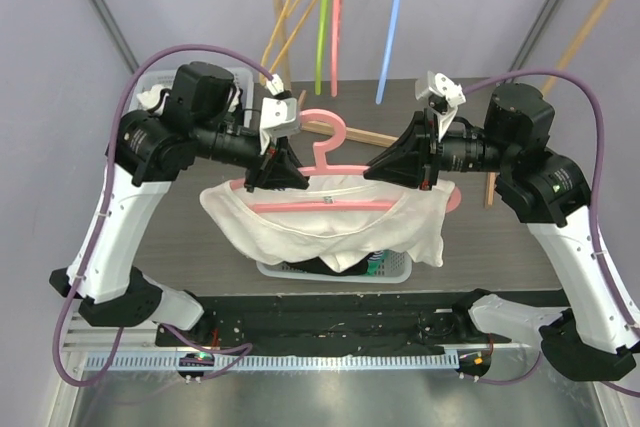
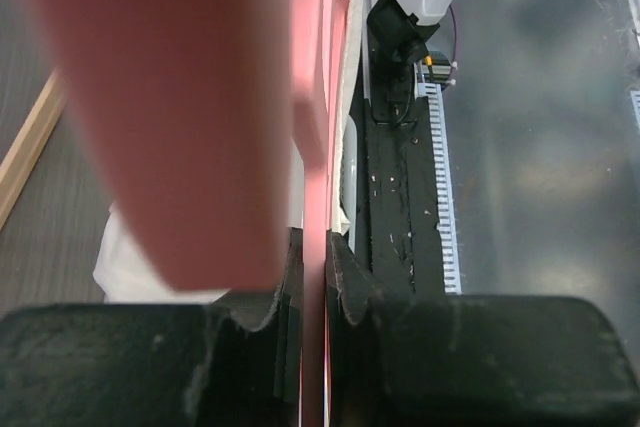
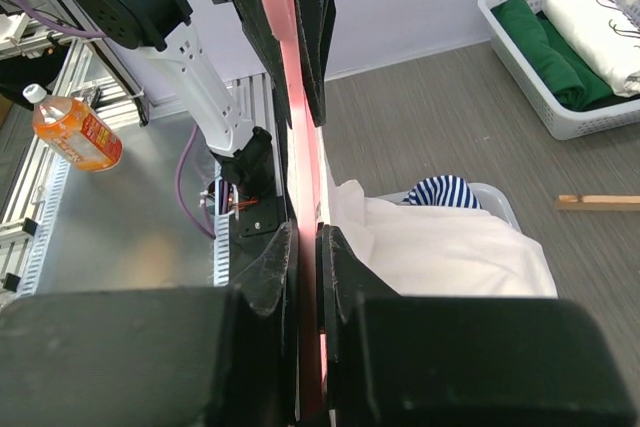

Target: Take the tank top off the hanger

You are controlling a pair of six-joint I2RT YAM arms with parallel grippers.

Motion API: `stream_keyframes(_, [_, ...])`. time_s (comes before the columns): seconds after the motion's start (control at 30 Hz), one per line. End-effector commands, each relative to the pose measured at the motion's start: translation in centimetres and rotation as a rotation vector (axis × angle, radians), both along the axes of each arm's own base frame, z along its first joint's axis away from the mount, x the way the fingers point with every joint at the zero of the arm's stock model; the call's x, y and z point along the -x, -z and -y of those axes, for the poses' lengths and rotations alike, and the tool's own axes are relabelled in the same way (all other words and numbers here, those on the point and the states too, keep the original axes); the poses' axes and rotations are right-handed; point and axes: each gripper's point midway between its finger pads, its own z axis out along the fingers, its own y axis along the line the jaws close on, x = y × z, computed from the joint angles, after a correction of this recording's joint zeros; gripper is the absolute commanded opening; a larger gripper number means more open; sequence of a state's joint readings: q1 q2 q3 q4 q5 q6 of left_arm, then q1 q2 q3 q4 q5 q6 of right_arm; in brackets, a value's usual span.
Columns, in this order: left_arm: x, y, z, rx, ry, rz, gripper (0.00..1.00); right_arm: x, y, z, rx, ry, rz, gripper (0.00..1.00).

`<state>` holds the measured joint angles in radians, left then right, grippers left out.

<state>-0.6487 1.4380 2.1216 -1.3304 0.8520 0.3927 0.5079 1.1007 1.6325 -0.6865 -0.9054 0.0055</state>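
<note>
Our left gripper and right gripper both pinch the stiff pink plastic hanger. The soft, light white tank top sagging below them wants grasping at a strap.

White-black arms, purple cables, black fingers

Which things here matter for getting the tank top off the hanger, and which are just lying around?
In the job: pink hanger, white tank top, left pincer, right pincer, both clamped on the hanger.
Lying about: laundry basket below, bin of folded clothes, orange bottle, spare hangers behind.
</note>
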Motion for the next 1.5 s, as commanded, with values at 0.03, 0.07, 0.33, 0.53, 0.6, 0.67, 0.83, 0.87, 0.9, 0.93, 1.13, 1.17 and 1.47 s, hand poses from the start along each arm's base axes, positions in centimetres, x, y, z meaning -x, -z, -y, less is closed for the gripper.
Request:
stream_keyframes(0.03, [1.3,-1.2,-1.2,0.01,-0.018,0.043,0.08,-1.1,-2.2,0.4,-0.039,0.07,0.121,0.01])
stream_keyframes(0.07, [1.1,-1.4,-1.2,0.013,-0.026,0.056,0.07,-1.4,-1.8,0.3,-0.031,0.076,0.111,0.01])
stream_keyframes(0.33, [-1.2,-3.4,-1.6,0.045,-0.159,0.166,0.0,-3.2,-0.7,1.2,-0.014,0.209,0.092,0.27])
stream_keyframes(0.53, [-4.5,-4.3,-2.8,0.04,-0.334,0.287,0.0,-5.4,-1.6,4.6,-0.085,0.502,0.129,0.77])
stream_keyframes(0.6, [-4.8,-4.8,-3.1,0.056,-0.361,0.314,0.0,-4.7,-3.1,6.3,-0.144,0.576,0.161,0.84])
stream_keyframes(0.67, [-5.0,-4.6,-3.3,0.047,-0.373,0.316,0.0,-4.2,-4.4,8.1,-0.215,0.663,0.174,0.84])
stream_keyframes(0.83, [-4.4,-4.4,-3.4,0.041,-0.356,0.306,0.0,-3.2,-3.0,9.9,-0.279,0.738,0.146,0.84])
stream_keyframes(0.87, [-4.3,-4.3,-3.5,0.039,-0.354,0.305,0.0,-3.2,-2.3,10.1,-0.272,0.745,0.133,0.84])
stream_keyframes(0.9, [-4.2,-4.3,-3.5,0.038,-0.351,0.302,0.0,-3.2,-1.7,10.1,-0.268,0.753,0.113,0.84])
stream_keyframes(0.93, [-4.1,-4.1,-3.5,0.035,-0.347,0.295,0.0,-3.7,0.0,9.9,-0.24,0.76,0.08,0.83])
stream_keyframes(1.13, [-3.1,-4.2,-3.5,0.043,-0.314,0.278,0.0,-5.1,2.9,9.6,-0.221,0.792,0.024,0.8])
stream_keyframes(1.17, [-3.0,-4.3,-3.5,0.046,-0.312,0.277,0.0,-5.3,2.9,9.6,-0.223,0.797,0.024,0.8])
stream_keyframes(1.47, [-2.4,-4.1,-3.6,0.046,-0.3,0.262,0.0,-6.4,2.4,8.0,-0.269,0.753,0.02,0.66])
